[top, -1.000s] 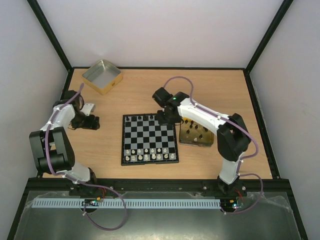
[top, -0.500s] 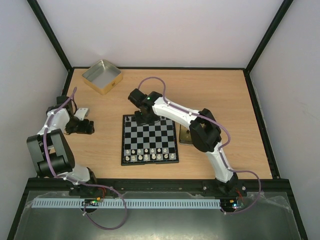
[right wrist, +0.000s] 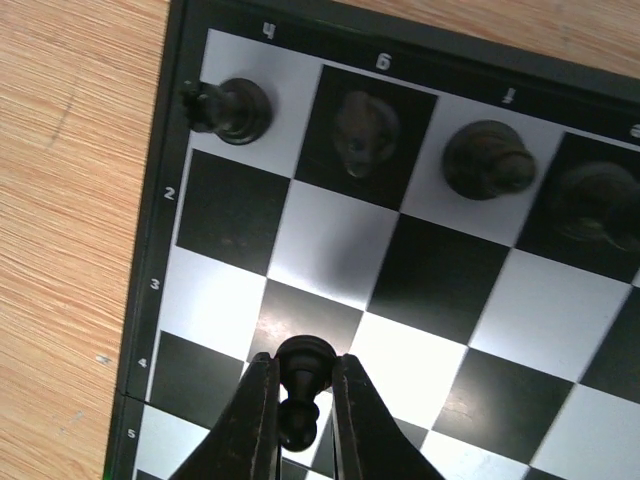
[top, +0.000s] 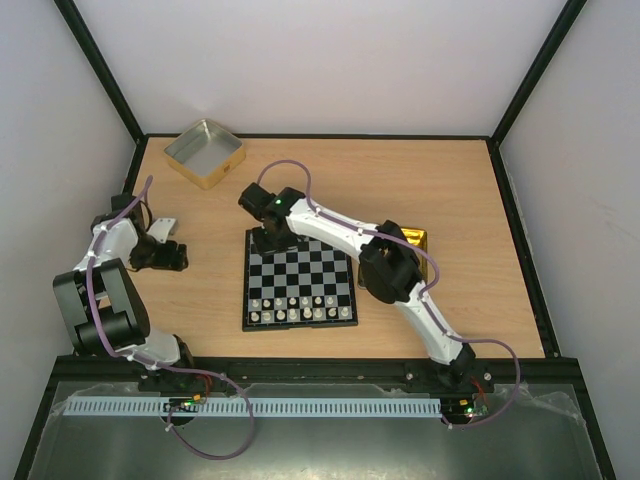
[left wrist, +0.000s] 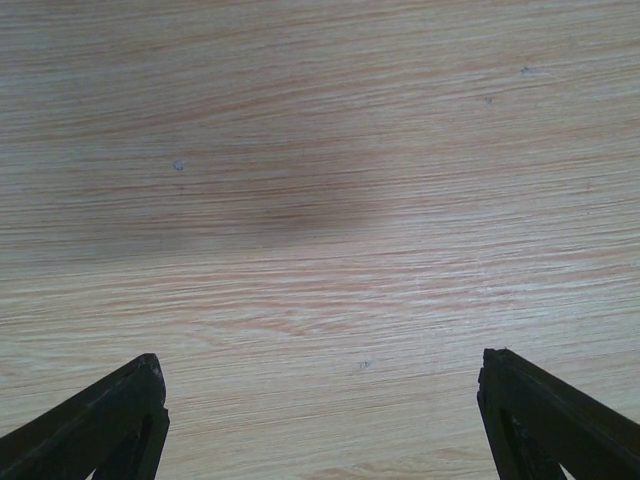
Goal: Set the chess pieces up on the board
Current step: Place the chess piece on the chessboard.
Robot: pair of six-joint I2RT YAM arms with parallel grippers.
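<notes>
At far left of the light wooden table [top: 450,190], the left gripper [top: 172,255] hangs low over bare wood. Its wrist view shows the left gripper [left wrist: 320,362] with jaws wide apart and only wood grain between them. Behind it, near the far-left corner, sits a square gold-sided tin with a silver lining [top: 204,152].

At centre lies the small square chessboard of black and pale checks [top: 298,277]. Silvery-white pieces [top: 300,308] nearly fill its two near rows.

The right arm reaches across to the board's far-left corner, where the right gripper [top: 268,238] points down. In its wrist view the right gripper [right wrist: 302,362] has its jaws clamped on a tiny black pawn-like piece [right wrist: 302,395]. The pawn is upright above squares near the board's left edge; whether it touches the board cannot be told. Four dark pieces stand along the edge row, the corner one [right wrist: 235,108] sharpest.

Right of the board, a shiny gold tin [top: 415,238] shows partly behind the arm.
</notes>
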